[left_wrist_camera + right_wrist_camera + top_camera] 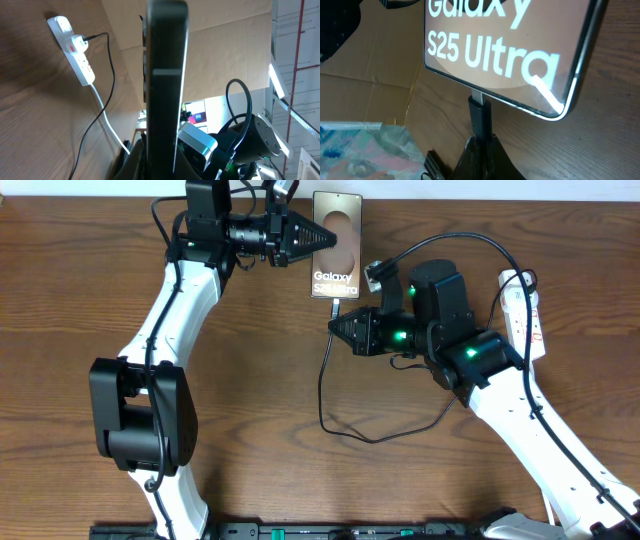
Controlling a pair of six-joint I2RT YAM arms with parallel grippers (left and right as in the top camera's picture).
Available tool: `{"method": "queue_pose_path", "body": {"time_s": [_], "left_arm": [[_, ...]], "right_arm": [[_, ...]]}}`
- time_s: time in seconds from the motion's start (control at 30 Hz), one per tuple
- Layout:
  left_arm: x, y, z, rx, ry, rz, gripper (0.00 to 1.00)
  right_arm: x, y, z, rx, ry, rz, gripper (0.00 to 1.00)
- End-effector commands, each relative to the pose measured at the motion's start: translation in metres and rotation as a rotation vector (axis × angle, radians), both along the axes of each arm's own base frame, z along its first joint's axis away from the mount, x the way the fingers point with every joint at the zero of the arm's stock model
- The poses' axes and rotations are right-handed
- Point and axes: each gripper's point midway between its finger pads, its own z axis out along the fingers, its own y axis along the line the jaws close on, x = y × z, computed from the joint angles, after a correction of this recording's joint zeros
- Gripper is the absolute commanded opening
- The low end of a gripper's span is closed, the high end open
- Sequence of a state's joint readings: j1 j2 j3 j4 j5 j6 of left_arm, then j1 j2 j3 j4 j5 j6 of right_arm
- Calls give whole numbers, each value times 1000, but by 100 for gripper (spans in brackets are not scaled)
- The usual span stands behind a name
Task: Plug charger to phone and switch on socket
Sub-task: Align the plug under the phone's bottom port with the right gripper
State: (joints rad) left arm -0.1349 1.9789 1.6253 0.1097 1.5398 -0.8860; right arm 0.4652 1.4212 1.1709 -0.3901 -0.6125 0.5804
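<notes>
One charger, one phone, one power strip and two hands are on show over the wooden tabletop. Nearest the front edge, the charger lies in a slack black loop around the middle of the tabletop. From there it climbs to the right hand, which reaches in from the right. That hand's fingers are pinched tight on the black plug tip. The tip's metal end meets the lower edge of the phone; how deep it sits cannot be told. The phone, lettered "Galaxy S25 Ultra", is close to the middle of the far edge. The left hand comes in from the left and is clamped on the phone's left side. Its wrist camera sees the phone edge-on as a dark upright bar between the fingers. By the right edge lies the power strip, showing red switches; their setting cannot be read. A white plug block with a thin black lead sits in it, and its white cord trails away.
</notes>
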Motion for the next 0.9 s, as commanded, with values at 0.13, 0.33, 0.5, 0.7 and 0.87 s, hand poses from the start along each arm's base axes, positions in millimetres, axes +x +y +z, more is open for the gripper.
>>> {"method": "queue_pose_path", "body": {"time_s": [0.13,0.33,0.5,0.7,0.87], "left_arm": [[-6,0,8,-14,-39,-31,7],[-6,0,8,-14,-39,-31,7],[-6,0,8,-14,-39,-31,7],[-6,0,8,-14,-39,-31,7],[-6,0,8,-14,-39,-31,7]], "right_arm": [[1,7,9,8,-29,17,1],[2,7,10,11,-34,17,1],[3,7,12,15,-41,17,1],[3,8,11,17,-34,13,1],[3,8,11,18,-32,12,1]]}}
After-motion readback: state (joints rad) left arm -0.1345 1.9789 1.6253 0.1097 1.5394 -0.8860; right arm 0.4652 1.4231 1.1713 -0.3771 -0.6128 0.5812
